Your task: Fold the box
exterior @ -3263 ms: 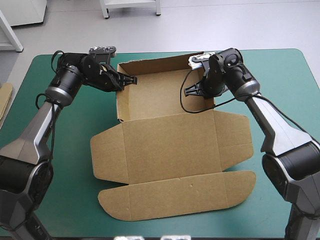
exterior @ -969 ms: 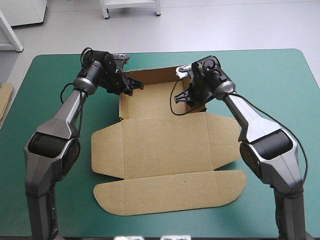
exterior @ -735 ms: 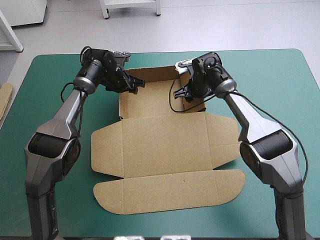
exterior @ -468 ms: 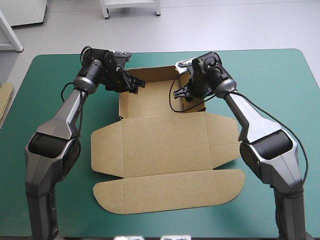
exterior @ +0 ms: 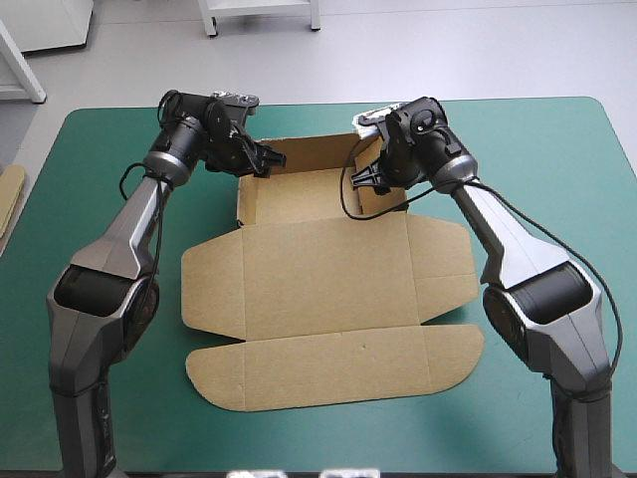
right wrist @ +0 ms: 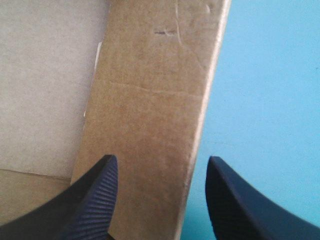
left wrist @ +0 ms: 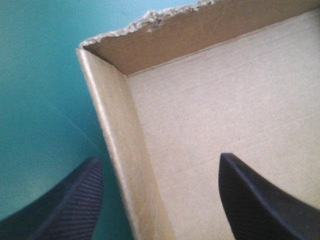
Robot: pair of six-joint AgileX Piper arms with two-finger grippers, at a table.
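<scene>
The box (exterior: 328, 289), tray walls raised and lid flat, sat on the surface (exterior: 557, 179) slightly nearer 12 o'clock than just before. The left end effector (exterior: 267, 157) stood open astride its 9 o'clock wall (left wrist: 125, 165), the right end effector (exterior: 370, 179) open astride the 3 o'clock wall (right wrist: 150, 115).

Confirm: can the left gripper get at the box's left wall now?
Probably yes: the left gripper is open and straddles the left wall, one finger outside, one inside; nothing blocks it.
</scene>
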